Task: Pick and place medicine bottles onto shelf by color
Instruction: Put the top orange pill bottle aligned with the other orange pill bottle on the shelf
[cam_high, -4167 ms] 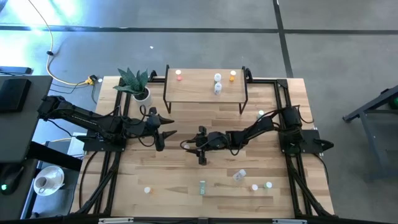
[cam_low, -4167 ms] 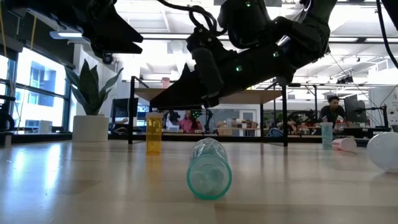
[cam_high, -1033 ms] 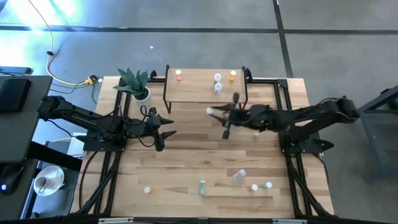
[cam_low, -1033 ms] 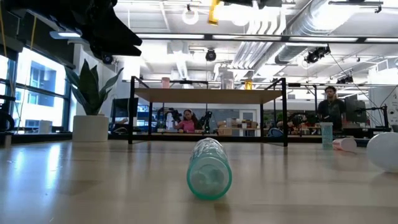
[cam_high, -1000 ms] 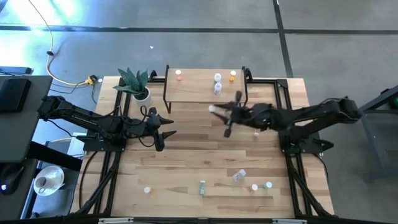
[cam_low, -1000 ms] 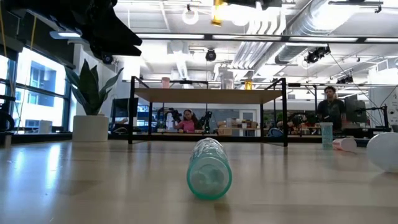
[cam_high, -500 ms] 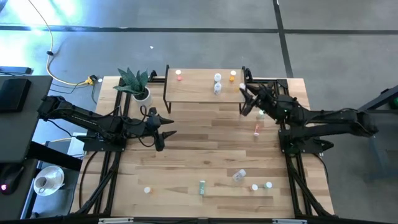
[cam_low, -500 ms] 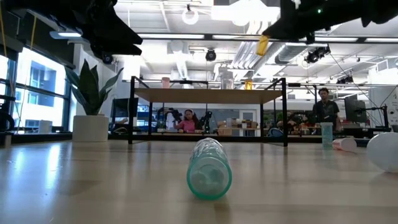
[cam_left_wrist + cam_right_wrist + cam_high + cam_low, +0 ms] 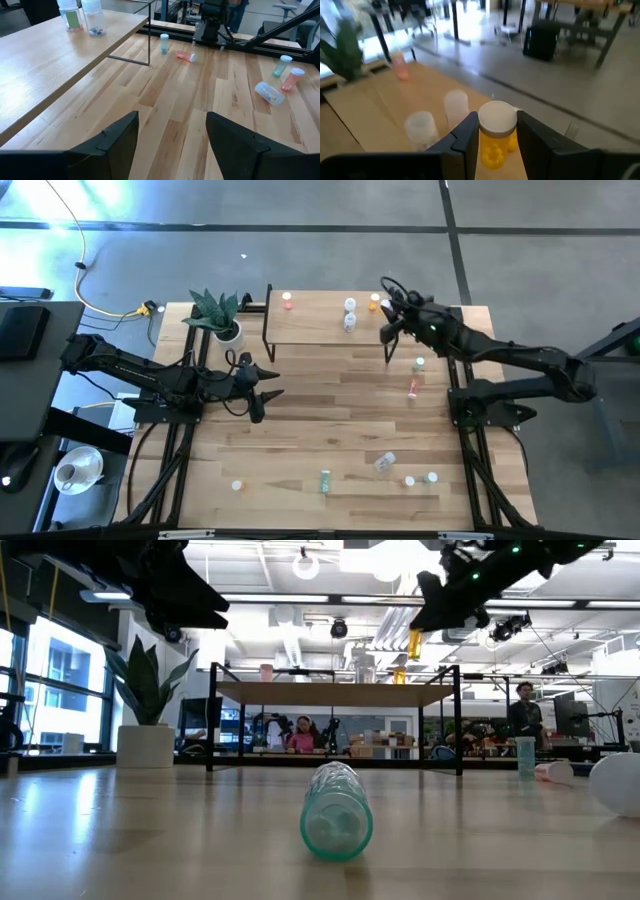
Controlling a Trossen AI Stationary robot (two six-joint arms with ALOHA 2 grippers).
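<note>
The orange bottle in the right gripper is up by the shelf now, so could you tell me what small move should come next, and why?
Probably lower it straight down. The right gripper is shut on the orange bottle above the right end of the shelf, where another orange bottle already stands. The low view shows the held bottle hanging above the shelf top, not yet resting on it.
</note>
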